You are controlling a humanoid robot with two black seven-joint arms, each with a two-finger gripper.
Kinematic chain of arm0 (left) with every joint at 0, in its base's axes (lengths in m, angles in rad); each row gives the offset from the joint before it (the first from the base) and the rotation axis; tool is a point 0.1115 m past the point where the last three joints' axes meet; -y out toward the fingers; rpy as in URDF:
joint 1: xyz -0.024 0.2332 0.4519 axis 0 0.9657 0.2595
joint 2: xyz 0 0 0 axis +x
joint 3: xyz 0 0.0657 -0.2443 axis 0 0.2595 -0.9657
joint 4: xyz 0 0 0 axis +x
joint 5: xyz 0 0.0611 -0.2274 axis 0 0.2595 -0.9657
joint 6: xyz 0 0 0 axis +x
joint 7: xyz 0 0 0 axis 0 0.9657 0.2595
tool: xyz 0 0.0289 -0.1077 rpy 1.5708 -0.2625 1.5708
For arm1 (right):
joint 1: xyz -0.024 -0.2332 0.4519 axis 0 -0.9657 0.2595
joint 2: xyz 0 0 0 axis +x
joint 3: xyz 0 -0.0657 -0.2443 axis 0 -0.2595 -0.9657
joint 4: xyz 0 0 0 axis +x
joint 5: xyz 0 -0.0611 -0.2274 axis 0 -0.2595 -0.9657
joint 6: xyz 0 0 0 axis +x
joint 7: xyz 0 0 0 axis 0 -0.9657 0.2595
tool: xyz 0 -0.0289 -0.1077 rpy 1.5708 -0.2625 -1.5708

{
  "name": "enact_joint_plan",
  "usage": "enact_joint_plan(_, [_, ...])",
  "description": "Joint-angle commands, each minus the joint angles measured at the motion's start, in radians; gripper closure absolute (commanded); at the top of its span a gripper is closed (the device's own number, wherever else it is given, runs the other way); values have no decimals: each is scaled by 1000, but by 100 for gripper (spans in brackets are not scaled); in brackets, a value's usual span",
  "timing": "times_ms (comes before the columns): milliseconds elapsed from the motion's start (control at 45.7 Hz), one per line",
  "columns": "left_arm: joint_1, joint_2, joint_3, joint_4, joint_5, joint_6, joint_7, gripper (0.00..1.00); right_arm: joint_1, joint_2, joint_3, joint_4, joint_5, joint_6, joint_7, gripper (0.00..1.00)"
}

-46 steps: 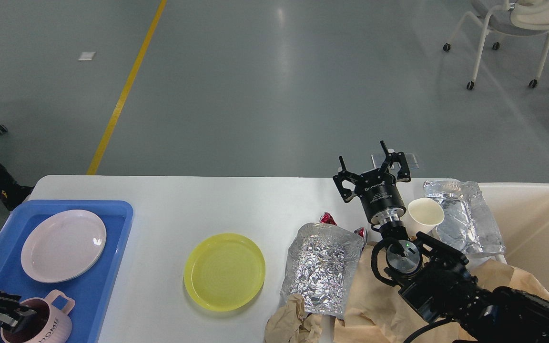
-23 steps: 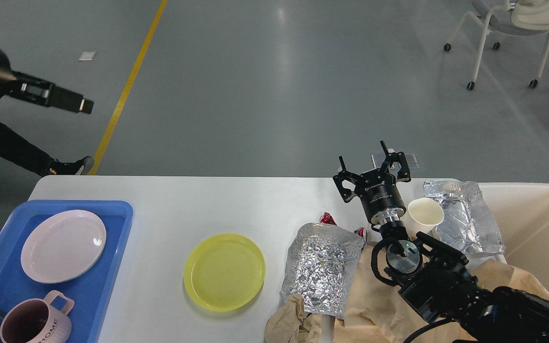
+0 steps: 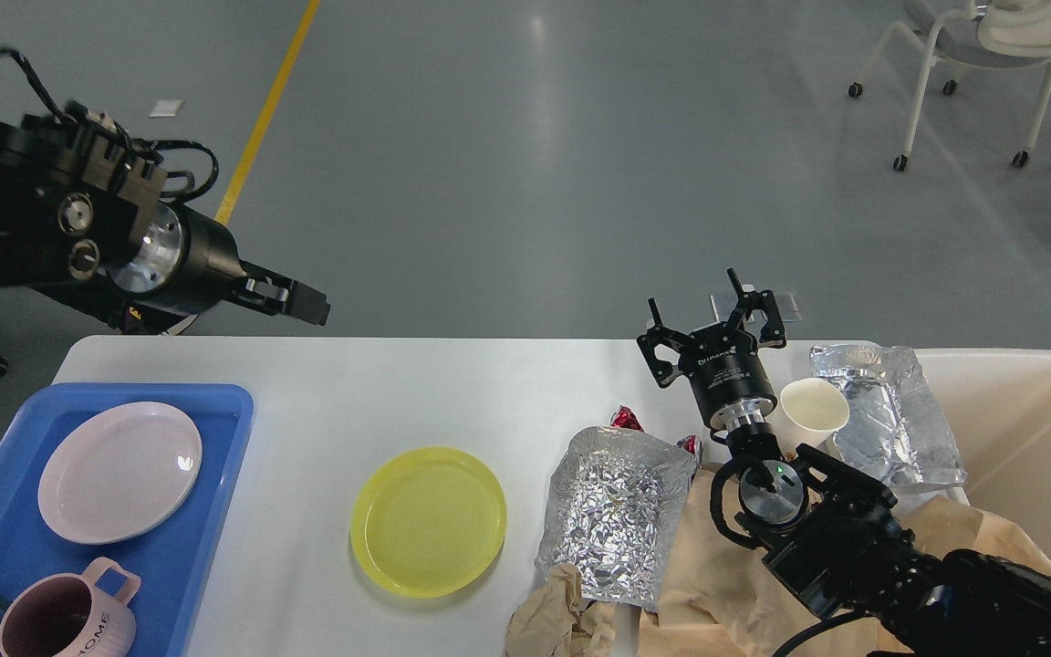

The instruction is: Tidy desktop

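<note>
Grey polished floor (image 3: 525,164) fills the upper part of the head view, crossed by one yellow line (image 3: 263,100), with one white wheeled chair (image 3: 972,55) at the far right. Below it lies the desktop (image 3: 452,383), a white table with rounded corners that spans most of the lower part of the view.

On its left end sits one blue tray (image 3: 215,438). It holds one pale pink plate (image 3: 119,470) and one pink mug (image 3: 69,616) lettered HOME, the mug nearer the view's bottom edge. One yellow plate (image 3: 428,520) lies on the bare table near the middle, apart from everything else.

Right of it are two foil bags: the crumpled foil bag (image 3: 617,525) stands beside the yellow plate, and the smoother foil bag (image 3: 890,415) lies against the beige bin (image 3: 1018,411) at the table's right end. One white paper cup (image 3: 815,411) stands between them. Two red wrappers peek out behind the crumpled bag. Tan paper (image 3: 708,575) is spread and bunched along the near edge.

The left gripper (image 3: 306,304) hangs above the table's far left edge, well above the tray; its fingers look pressed together into one dark tip, holding nothing. The right gripper (image 3: 712,319) stands over the far edge beside the cup, its fingers spread apart and empty.
</note>
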Motion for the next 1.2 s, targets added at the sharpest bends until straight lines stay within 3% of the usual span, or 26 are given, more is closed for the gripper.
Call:
enact_joint_plan(0, [152, -32, -72, 0, 39, 51, 86, 32, 0, 0, 0, 0, 0, 0, 0, 0])
enact_joint_plan(131, [291, -29, -212, 17, 139, 67, 193, 32, 0, 0, 0, 0, 0, 0, 0, 0])
enact_joint_plan(263, [391, -37, -234, 20, 171, 78, 242, 32, 0, 0, 0, 0, 0, 0, 0, 0])
enact_joint_plan(503, [528, -71, -243, 103, 177, 150, 268, 33, 0, 0, 0, 0, 0, 0, 0, 0])
enact_joint_plan(897, [624, -137, -303, 201, 172, 159, 313, 39, 0, 0, 0, 0, 0, 0, 0, 0])
enact_joint_plan(1138, [681, -175, -304, 261, 172, 173, 348, 53, 0, 0, 0, 0, 0, 0, 0, 0])
enact_joint_plan(1182, [684, -176, -304, 263, 172, 174, 354, 60, 0, 0, 0, 0, 0, 0, 0, 0])
